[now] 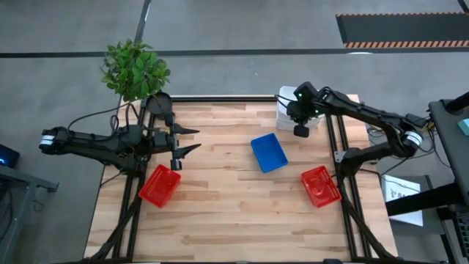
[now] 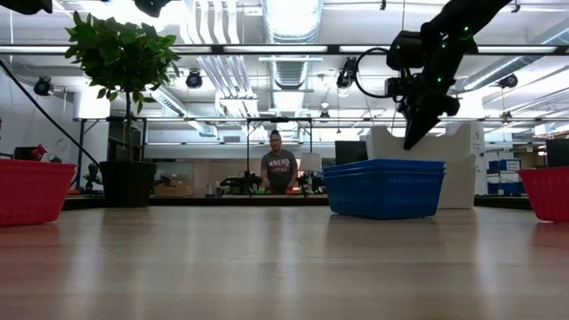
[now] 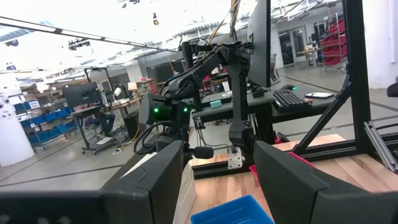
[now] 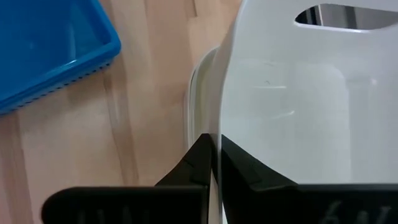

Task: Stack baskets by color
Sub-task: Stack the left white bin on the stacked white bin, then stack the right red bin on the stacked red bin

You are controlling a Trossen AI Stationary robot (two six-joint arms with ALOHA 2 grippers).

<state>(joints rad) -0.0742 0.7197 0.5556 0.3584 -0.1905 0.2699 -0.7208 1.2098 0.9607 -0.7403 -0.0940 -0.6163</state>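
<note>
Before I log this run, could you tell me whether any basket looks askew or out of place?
The white basket is tilted, its wall pinched in the shut right gripper at the far right corner. The blue basket sits skewed mid-table.

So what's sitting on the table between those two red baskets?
In the high view, only the blue basket lies between the left red basket and the right red basket.
</note>
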